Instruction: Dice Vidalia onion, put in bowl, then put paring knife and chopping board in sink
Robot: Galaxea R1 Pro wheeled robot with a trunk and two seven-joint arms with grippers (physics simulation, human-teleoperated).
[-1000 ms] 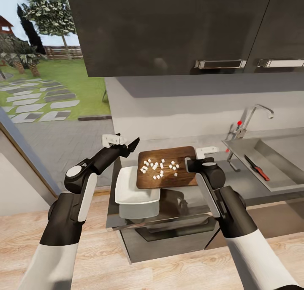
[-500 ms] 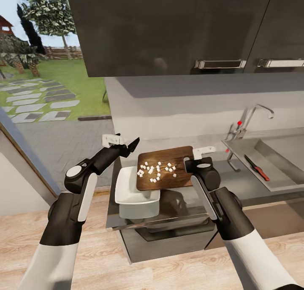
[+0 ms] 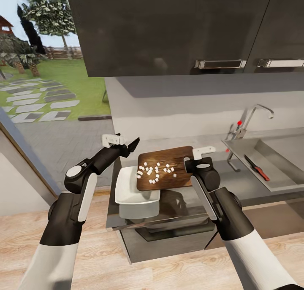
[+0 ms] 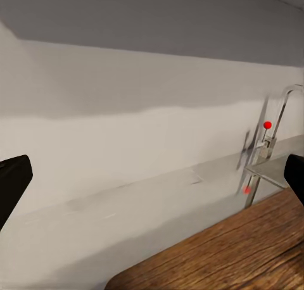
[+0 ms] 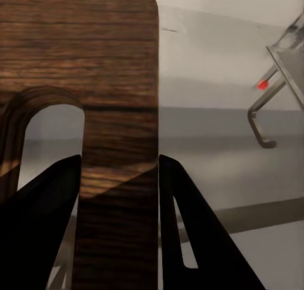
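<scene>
Above the bowl (image 3: 134, 192) at the left end of the countertop (image 3: 249, 180), the chopping board (image 3: 166, 167) is held up with its left end dipped over the dish. The right pincer (image 3: 192, 160) pinches it at the handle end; in the right wrist view the two dark fingers (image 5: 44, 233) sit on either side of the wooden strip beside the oval slot (image 5: 50, 144). The diced onion (image 3: 154, 172), a scatter of small white cubes, lies on the board's left half, close to the low edge, and none can be made out in the bowl yet, though the board hides part of it.

The left pincer (image 3: 122, 141) hovers spread and holding nothing, just left of the board and apart from it. The paring knife (image 3: 256, 167) already lies in the sink (image 3: 270, 159), under the faucet (image 3: 249, 121).

The board is stiff and fairly heavy for a one-ended hold, so it will tend to twist about the pinch; a grip on the solid strip next to the slot, as now, is the sensible place. The cubes are light and loose and should slide as a group once the tilt is steep enough, probably some sticking to the grain. The bowl is fairly deep with steep sides, so a gentle tip keeps pieces from bouncing onto the surface.
</scene>
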